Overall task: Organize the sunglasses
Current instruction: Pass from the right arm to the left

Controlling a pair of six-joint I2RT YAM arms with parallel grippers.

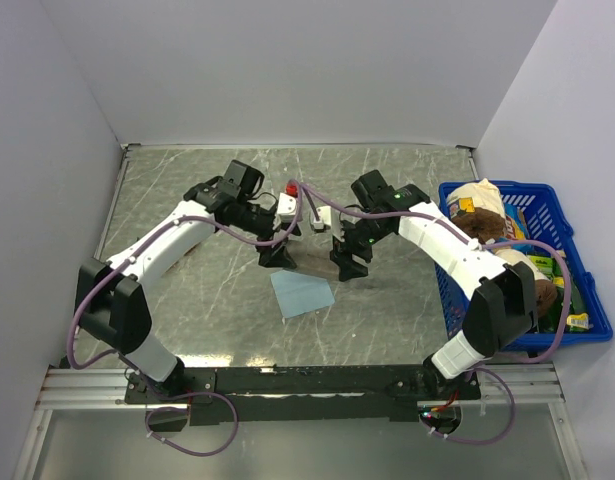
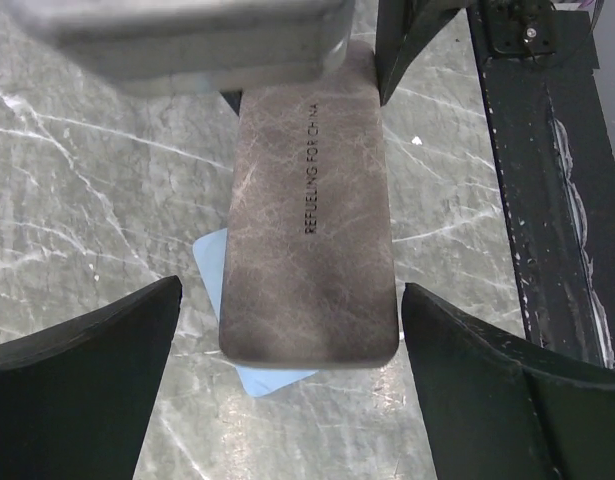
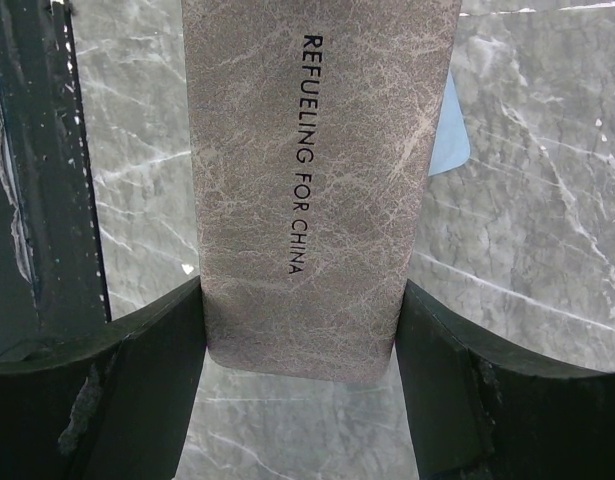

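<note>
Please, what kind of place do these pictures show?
Probably a robot test cell in a laboratory, not a home: a left arm and a right arm bolted to one rail, plain white walls closing in the marble-patterned table, and a blue basket of assorted items at the right.

Case held above cloth; basket to its right.

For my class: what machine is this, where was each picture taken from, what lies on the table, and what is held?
Two robot arms are bolted to a marble table. One picture looks down from above; the other two come from a camera on each wrist. A grey-brown case is held above a light blue cloth; a blue basket of goods stands at the right. The right gripper clamps the case's sides; the left gripper stands open around its other end. No sunglasses show.
</note>
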